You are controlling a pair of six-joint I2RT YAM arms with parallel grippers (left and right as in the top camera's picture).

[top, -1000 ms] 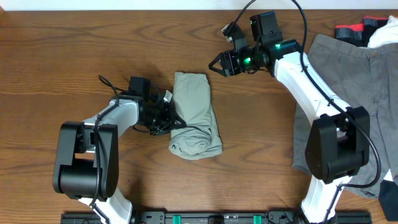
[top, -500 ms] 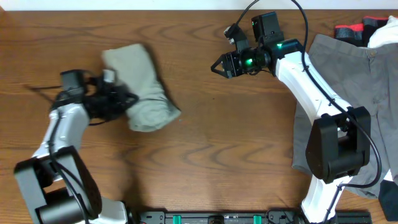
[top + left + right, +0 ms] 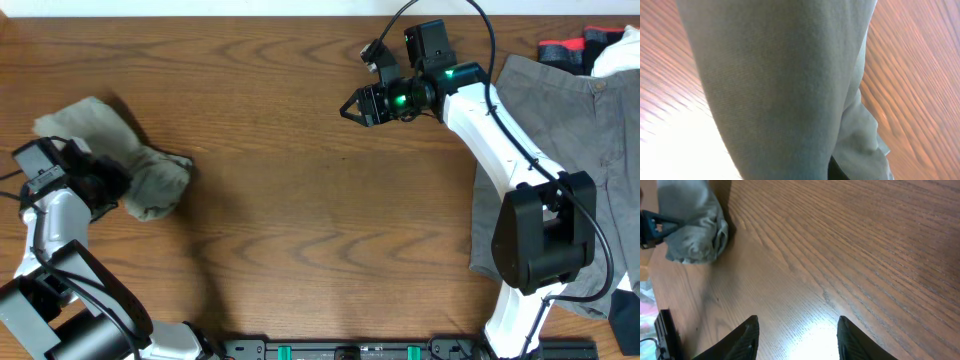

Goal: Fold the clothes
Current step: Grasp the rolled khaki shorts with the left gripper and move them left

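at nine o'clock on the bench (image 3: 300, 230), i note the left claw (image 3: 105, 186) clamped on the bunched khaki shorts (image 3: 150, 180). right claw (image 3: 349, 106), near one o'clock, stands partly parted and empty over bare wood. grey shorts (image 3: 580, 110) lie spread flat at three o'clock.

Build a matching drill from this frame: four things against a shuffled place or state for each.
Things:
1. khaki shorts
2. grey shorts
3. left fingers
4. right fingers

Place or state:
A. laid out at the right edge, partly under an arm
B. open, above bare table
C. bundled at the far left
D. shut on fabric

Pairs: 1-C, 2-A, 3-D, 4-B
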